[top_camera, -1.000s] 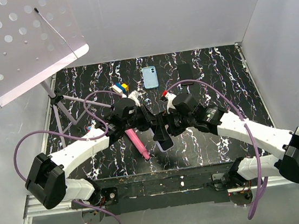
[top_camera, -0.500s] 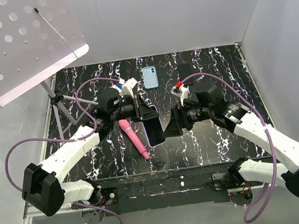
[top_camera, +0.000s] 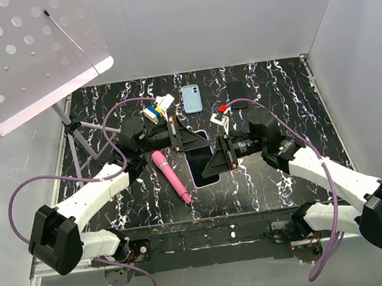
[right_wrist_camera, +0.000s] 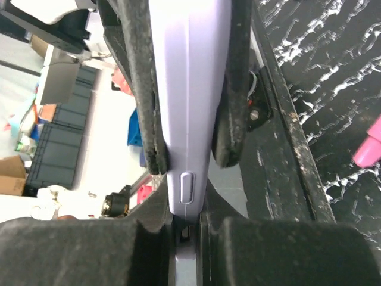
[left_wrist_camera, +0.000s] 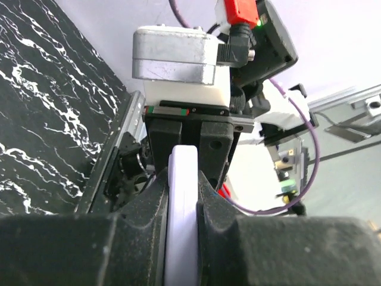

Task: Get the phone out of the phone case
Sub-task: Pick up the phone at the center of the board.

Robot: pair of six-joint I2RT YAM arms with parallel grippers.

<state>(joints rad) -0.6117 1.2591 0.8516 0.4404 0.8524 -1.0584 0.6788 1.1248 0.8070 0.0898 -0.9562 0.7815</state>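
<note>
Phone case [top_camera: 209, 180], pale lilac, is held between both hands over the mid part of the table [top_camera: 280, 100], a bit nearer the near edge than the far one. Phone [top_camera: 202, 157] sits inside it, dark screen facing up in the top view, w/ the lilac rim showing at the near end.

L hand [top_camera: 192, 143] comes in from the left/far side, clamped on the case. In the left wrist view its fingers [left_wrist_camera: 140, 223] press on both faces of the thin lilac edge, no gap.

R hand [top_camera: 214, 162] comes in from the right, opposite the L one, also closed on the case. In the right wrist view its fingers [right_wrist_camera: 250, 250] sit tight on either side of the edge, just by the small side button [right_wrist_camera: 187, 188]. The two hands grip v. close together, nearly touching.

Pink microphone [top_camera: 171, 177] lies on the table just left of the case, slanted, tip toward the near edge. Blue phone [top_camera: 191, 98] lies flat near the far edge, center. Flat black thing [top_camera: 238, 93] lies to its right, also near the far edge. White board w/ holes [top_camera: 20, 59] hangs over the far-left corner.
</note>
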